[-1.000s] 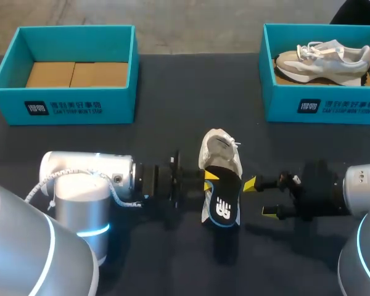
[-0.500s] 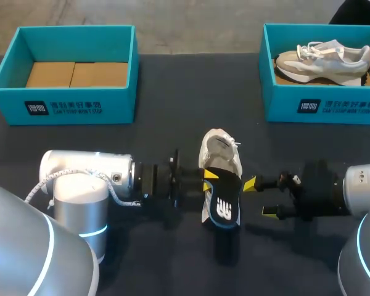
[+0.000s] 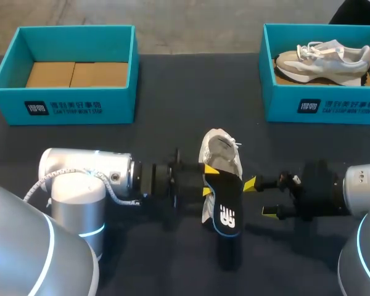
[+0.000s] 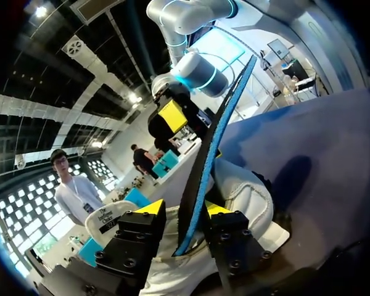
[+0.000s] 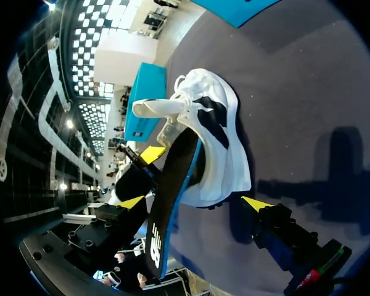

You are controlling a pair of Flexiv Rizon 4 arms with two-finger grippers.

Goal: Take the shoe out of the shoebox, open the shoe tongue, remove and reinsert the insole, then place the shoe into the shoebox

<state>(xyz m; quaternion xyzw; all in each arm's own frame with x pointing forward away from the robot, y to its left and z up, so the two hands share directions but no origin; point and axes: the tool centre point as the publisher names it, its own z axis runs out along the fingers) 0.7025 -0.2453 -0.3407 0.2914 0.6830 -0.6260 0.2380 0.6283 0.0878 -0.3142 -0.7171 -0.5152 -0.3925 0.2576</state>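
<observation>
Releasing the black, blue-edged foam insole [image 3: 228, 206] still sticking out of the white mesh sneaker [image 3: 221, 151] on the dark desk [image 3: 172, 92], opening the left gripper [image 4: 184, 208] around it; keeping the right gripper [image 3: 259, 198] wide alongside; reinserting and boxing remaining.

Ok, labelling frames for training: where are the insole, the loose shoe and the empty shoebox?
insole [image 3: 227, 205]: head view, its black top face.
shoe [image 3: 219, 136]: head view, far end of its white upper.
empty shoebox [image 3: 80, 106]: head view, its front wall.

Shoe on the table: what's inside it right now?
The black insole sticks mostly out of the shoe, loose between the left hand's parted fingers. Only one end seems to sit in the opening. The toe interior is hidden by the upper.
</observation>
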